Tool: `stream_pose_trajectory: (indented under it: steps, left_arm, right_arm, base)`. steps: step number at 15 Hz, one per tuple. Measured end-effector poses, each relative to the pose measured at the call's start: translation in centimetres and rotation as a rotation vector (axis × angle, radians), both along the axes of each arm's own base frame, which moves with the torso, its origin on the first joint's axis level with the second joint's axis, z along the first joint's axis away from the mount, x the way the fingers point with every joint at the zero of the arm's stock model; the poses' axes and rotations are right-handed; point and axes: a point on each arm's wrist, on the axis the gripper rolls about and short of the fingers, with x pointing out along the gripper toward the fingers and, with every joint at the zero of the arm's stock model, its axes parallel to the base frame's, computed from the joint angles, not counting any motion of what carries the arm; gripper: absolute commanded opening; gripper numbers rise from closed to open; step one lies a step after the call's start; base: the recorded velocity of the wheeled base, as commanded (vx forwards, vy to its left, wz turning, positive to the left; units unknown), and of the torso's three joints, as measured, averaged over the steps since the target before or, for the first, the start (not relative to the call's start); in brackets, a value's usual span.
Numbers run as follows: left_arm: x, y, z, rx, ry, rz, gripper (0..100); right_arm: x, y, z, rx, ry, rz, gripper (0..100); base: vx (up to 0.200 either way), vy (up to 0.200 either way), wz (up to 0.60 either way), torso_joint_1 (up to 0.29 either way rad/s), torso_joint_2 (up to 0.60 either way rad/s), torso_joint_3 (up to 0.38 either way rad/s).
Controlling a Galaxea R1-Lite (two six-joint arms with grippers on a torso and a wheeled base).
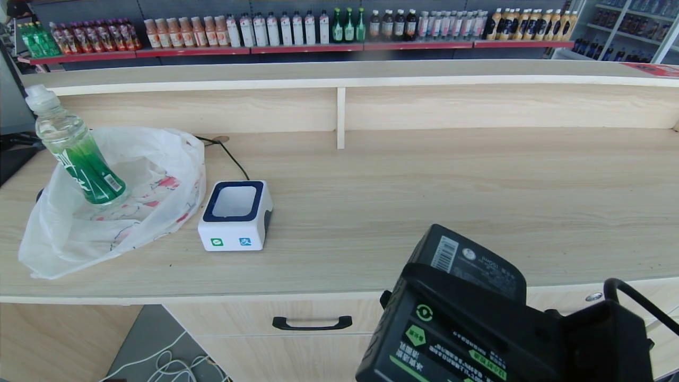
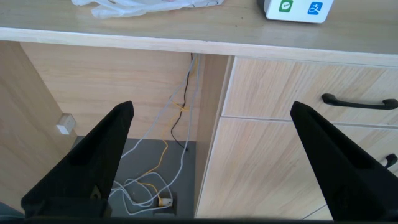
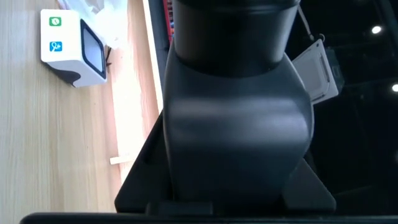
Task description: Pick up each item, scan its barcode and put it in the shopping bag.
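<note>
A green-labelled drink bottle (image 1: pixel 79 154) stands tilted inside the white shopping bag (image 1: pixel 122 212) at the counter's left. Beside the bag sits the white and blue barcode scanner (image 1: pixel 236 215), window facing up; it also shows as the scanner (image 3: pixel 71 53) and scanner (image 2: pixel 298 9). My right gripper (image 1: pixel 562 329) is at the counter's front right, shut on a black container (image 1: pixel 456 297) with green labels and a barcode on its upper end. The black container (image 3: pixel 236 124) partly hides the fingers. My left gripper (image 2: pixel 211 168) hangs open and empty just above the counter edge, in front of the drawers.
The wooden counter (image 1: pixel 424 191) has a raised ledge (image 1: pixel 339 79) along its back with a thin divider. A drawer handle (image 1: pixel 312 322) sits under the front edge. Loose cables (image 2: pixel 149 180) lie on the floor. Shelves of drinks (image 1: pixel 318 29) line the far wall.
</note>
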Motion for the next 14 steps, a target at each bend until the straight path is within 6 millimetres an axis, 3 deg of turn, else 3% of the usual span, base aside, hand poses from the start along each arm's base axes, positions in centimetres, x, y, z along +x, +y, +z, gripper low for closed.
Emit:
stream_pose_trajectory:
  steps: [4, 9, 14]
  left_arm:
    - [0.0, 0.0, 0.0, 0.000, 0.000, 0.000, 100]
    - [0.0, 0.0, 0.0, 0.000, 0.000, 0.000, 100]
    - [0.0, 0.0, 0.0, 0.000, 0.000, 0.000, 100]
  right_arm:
    - [-0.6, 0.3, -0.3, 0.064, 0.128, 0.086, 0]
    - [-0.6, 0.1, -1.1, 0.212, 0.439, 0.199, 0]
    - [2.1, -0.5, -1.6, 0.501, 0.826, 0.243, 0]
  base:
    - [0.000, 0.000, 0.00, 0.000, 0.00, 0.000]
    - [0.000, 0.000, 0.00, 0.000, 0.00, 0.000]
    - [0.000, 0.000, 0.00, 0.000, 0.00, 0.000]
